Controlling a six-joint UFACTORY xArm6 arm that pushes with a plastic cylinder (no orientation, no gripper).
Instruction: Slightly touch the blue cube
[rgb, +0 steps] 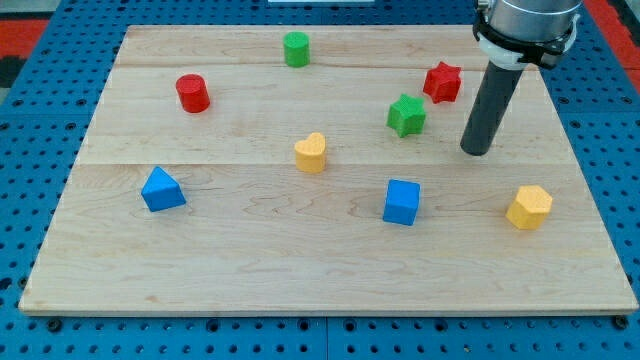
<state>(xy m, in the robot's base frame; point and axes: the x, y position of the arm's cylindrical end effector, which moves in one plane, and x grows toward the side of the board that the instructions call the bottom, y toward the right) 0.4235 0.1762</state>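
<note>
The blue cube (402, 202) sits on the wooden board (250, 260), right of the middle and toward the view's bottom. My tip (478, 152) is the lower end of the dark rod at the view's right. It stands above and to the right of the blue cube, apart from it. The tip is right of the green star block (406, 115) and below the red star block (442, 82), touching neither.
A yellow heart-like block (311, 153) lies left of the cube. A yellow hexagonal block (529, 207) lies at its right. A blue triangular block (162, 189) sits at the left, with a red cylinder (192, 93) above it. A green cylinder (296, 49) stands near the top edge.
</note>
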